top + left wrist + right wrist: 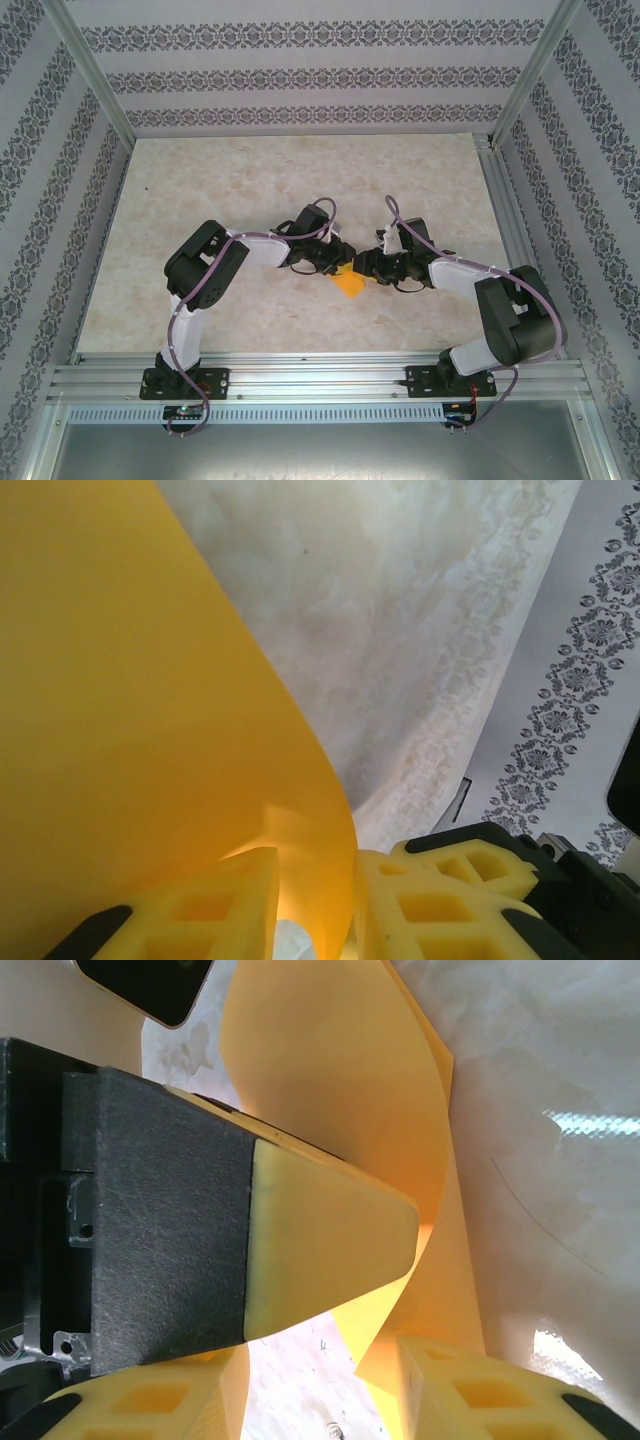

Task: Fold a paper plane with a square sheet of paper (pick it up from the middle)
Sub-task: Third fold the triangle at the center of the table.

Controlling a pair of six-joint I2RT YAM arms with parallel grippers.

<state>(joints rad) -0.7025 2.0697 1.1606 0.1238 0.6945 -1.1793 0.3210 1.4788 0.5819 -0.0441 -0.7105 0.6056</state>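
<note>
A: Where is the square sheet of paper (350,283)?
B: Near the middle of the surface (250,180), curled up between the left arm (250,248) and the right arm (460,275) where they meet.
A: And the jaws?
B: Left jaws released, the sheet's edge passing loosely between their yellow fingers (200,910). Right jaws parted partway, paper running through the gap.

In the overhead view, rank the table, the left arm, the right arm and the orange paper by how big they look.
Largest: table.
Next: left arm and right arm, about alike, so I won't rank them.
Smallest: orange paper, by far.
</note>
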